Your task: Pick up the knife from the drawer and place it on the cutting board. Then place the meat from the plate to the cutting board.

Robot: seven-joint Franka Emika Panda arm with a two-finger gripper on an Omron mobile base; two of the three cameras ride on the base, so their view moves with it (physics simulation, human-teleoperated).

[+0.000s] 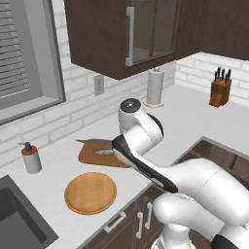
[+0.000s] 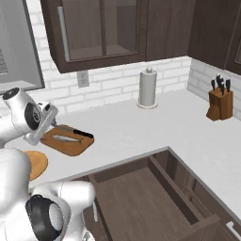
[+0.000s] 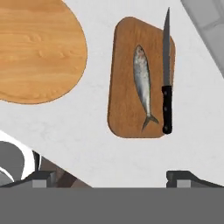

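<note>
Your gripper [image 3: 111, 177] hangs above the counter, jaws spread wide and empty.

In your hand view's upper right, the brown rectangular wooden cutting board [image 3: 124, 87] carries the silvery-grey fish [image 3: 143, 85] and the slim dark-handled knife [image 3: 166, 83] side by side. At upper left, the round tan plate [image 3: 37, 48] sits bare; the dark brown drawer [image 2: 141, 197] stands open, lower centre of the right base view.

Cutting board [image 3: 127, 78], centre right of hand view: brown wood, matt, faint grain. Plate [image 3: 37, 48], upper left: lighter orange wood, clear grain lines, smooth. Knife [image 3: 166, 74]: grey metal blade, dull sheen; black matt handle. Fish [image 3: 143, 85]: silvery, finely speckled skin. Counter [image 3: 100, 153]: white, smooth, faintly mottled. Drawer [image 2: 141, 197], lower centre of right base view: dark brown wood, matt.
</note>
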